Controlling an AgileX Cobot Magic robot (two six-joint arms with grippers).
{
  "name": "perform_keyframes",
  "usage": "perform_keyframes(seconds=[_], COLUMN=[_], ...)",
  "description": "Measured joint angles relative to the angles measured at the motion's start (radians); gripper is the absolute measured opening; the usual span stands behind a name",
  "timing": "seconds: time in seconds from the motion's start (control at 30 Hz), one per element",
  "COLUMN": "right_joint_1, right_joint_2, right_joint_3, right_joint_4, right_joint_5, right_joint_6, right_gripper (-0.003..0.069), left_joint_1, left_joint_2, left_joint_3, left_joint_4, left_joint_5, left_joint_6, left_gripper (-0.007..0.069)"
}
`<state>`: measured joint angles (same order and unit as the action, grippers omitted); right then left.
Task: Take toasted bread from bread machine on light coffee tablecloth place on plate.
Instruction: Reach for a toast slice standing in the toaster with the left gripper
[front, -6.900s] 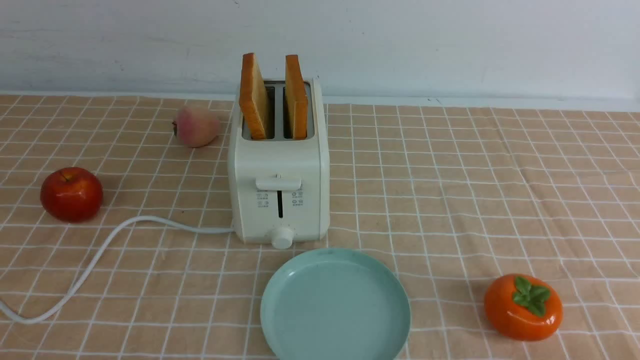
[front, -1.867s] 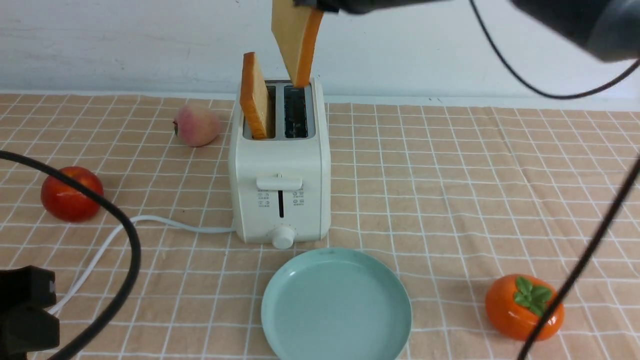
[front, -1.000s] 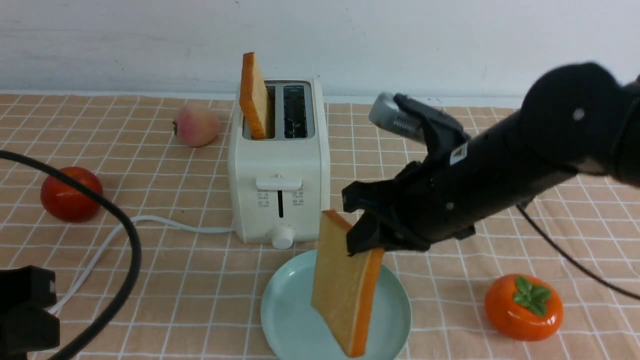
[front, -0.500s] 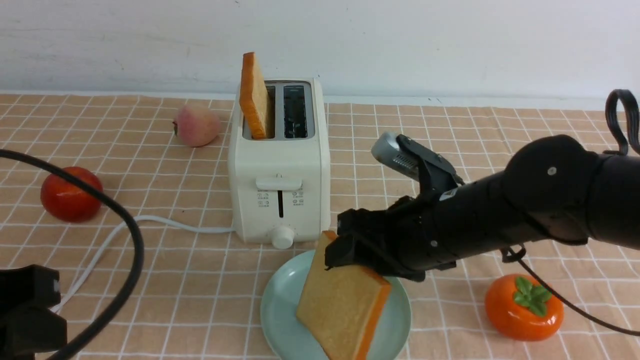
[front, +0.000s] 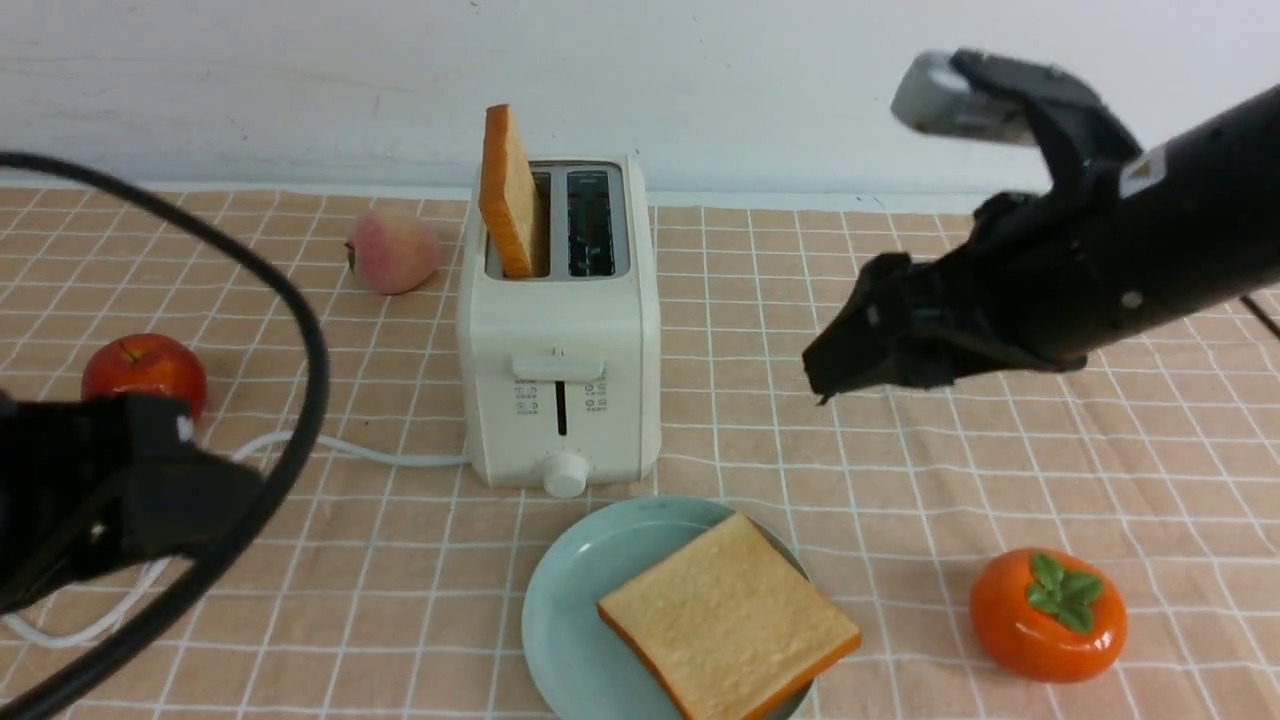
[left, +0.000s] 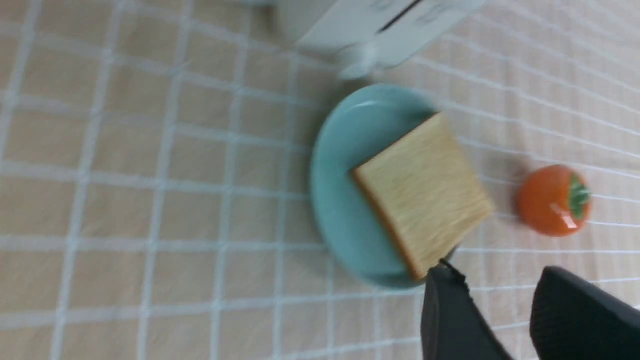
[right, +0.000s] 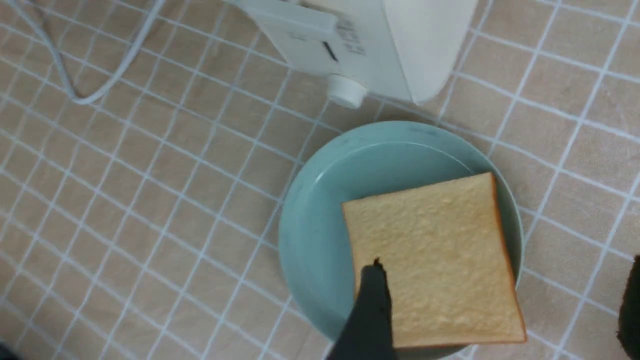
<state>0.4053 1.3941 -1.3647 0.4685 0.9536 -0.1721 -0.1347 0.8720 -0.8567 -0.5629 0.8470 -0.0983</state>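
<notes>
Second slice (front: 510, 195) stands upright in the left slot of the toaster (front: 558, 340), edge toward us, long axis front-to-back; other slice (front: 728, 632) lies flat on the plate (front: 570, 610). Left claw (left: 495, 270), part-open, empty, hangs raised front-left; right claw (front: 835, 365), spread wide, empty, hangs raised on the right. We'd send the left arm.

No text readable, small printed icons (front: 524, 393) beside the lever slot (front: 560, 408) on the toaster (front: 557, 320) too tiny to make out, pale sticker (front: 1135, 172) on the right arm (front: 1180, 250) illegible
</notes>
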Motion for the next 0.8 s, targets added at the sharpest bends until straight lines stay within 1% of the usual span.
perform_keyframes(seconds=[0.03,0.07,0.1,0.13,0.17,0.27,0.33,0.37,0.43,0.47,0.53,0.57,0.67,0.77,0.8], right_joint_1=[0.009,0.010,0.023,0.032,0.037,0.039,0.039,0.039,0.039,0.039,0.039,0.039,0.039,0.039,0.039], right_joint_2=[-0.025,-0.030,-0.065,-0.088,-0.112,-0.160,-0.221,-0.225,-0.266,-0.287,-0.308,-0.317,-0.326,-0.327,-0.327], right_joint_3=[-0.033,-0.045,-0.085,-0.103,-0.115,-0.124,-0.128,-0.128,-0.128,-0.128,-0.128,-0.128,-0.128,-0.128,-0.128], right_joint_4=[0.003,0.003,0.010,0.015,0.020,0.021,-0.010,-0.016,-0.053,-0.070,-0.095,-0.110,-0.129,-0.146,-0.156], right_joint_5=[0.047,0.060,0.099,0.114,0.122,0.127,0.133,0.135,0.146,0.154,0.167,0.171,0.172,0.172,0.170], right_joint_6=[0.003,0.003,0.005,0.006,0.006,0.006,0.007,0.007,0.012,0.023,0.043,0.056,0.072,0.089,0.099], right_gripper=[0.0547,0.0542,0.0501,0.0479,0.0461,0.0442,0.0431,0.0431,0.0430,0.0430,0.0430,0.0430,0.0430,0.0430,0.0430], left_joint_1=[0.000,0.000,0.000,0.000,0.000,0.000,0.000,0.000,0.000,0.000,0.000,0.000,-0.010,-0.037,-0.071], left_joint_2=[0.021,0.031,0.082,0.121,0.164,0.254,0.377,0.385,0.475,0.531,0.595,0.651,0.742,0.823,0.871], left_joint_3=[-0.003,-0.005,-0.029,-0.056,-0.089,-0.169,-0.292,-0.301,-0.402,-0.458,-0.543,-0.600,-0.717,-0.817,-0.880], left_joint_4=[-0.082,-0.095,-0.180,-0.214,-0.233,-0.230,-0.155,-0.147,-0.058,0.001,0.062,0.108,0.169,0.219,0.266], left_joint_5=[-0.033,-0.045,-0.074,-0.081,-0.082,-0.066,-0.036,-0.036,-0.033,-0.033,-0.032,-0.029,-0.016,0.006,0.026], left_joint_6=[0.108,0.125,0.237,0.278,0.301,0.313,0.291,0.286,0.216,0.161,0.098,0.049,-0.010,-0.029,-0.045], left_gripper=[0.0238,0.0238,0.0239,0.0243,0.0249,0.0268,0.0316,0.0320,0.0375,0.0403,0.0444,0.0468,0.0507,0.0522,0.0526])
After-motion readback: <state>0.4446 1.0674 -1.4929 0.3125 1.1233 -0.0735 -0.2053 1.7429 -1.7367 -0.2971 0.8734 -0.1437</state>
